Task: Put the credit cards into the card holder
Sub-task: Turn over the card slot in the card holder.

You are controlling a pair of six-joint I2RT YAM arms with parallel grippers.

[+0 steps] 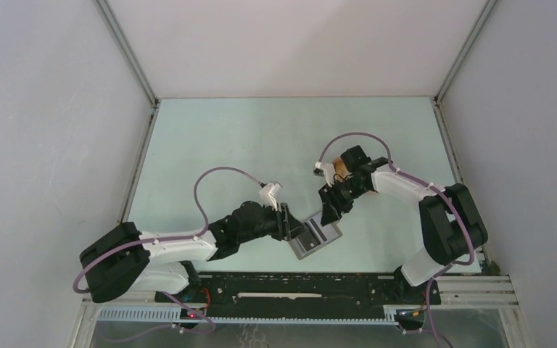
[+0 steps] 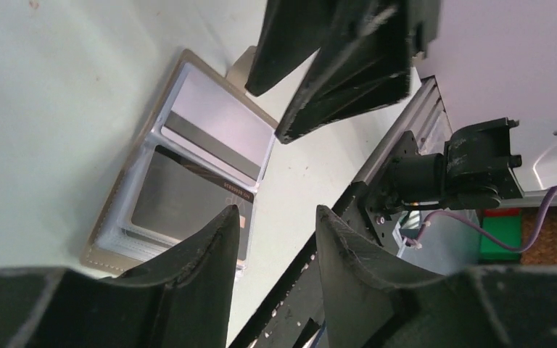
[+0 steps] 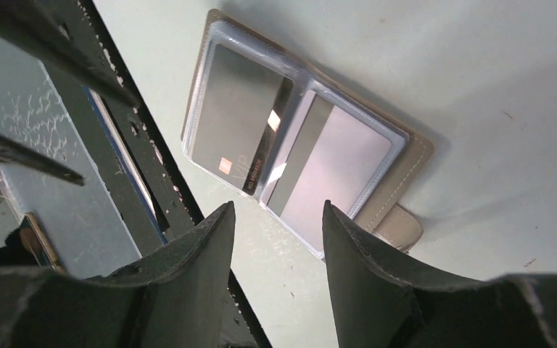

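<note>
**A:** Where's the card holder?

**B:** I see it lying flat and open on the table, close to the near edge and just short of the black front rail. There's a dark card in one sleeve and a pale card with a dark stripe in the other.

**A:** Hands?

**B:** Left gripper: fingers apart, nothing between them, at the holder's left edge. I can't tell whether it's touching. Right gripper: also apart and empty, over the holder's far edge.

**A:** Room to move?

**B:** The table runs on well past both arms to the back wall. It's tight between the two grippers and toward the rail.
</note>
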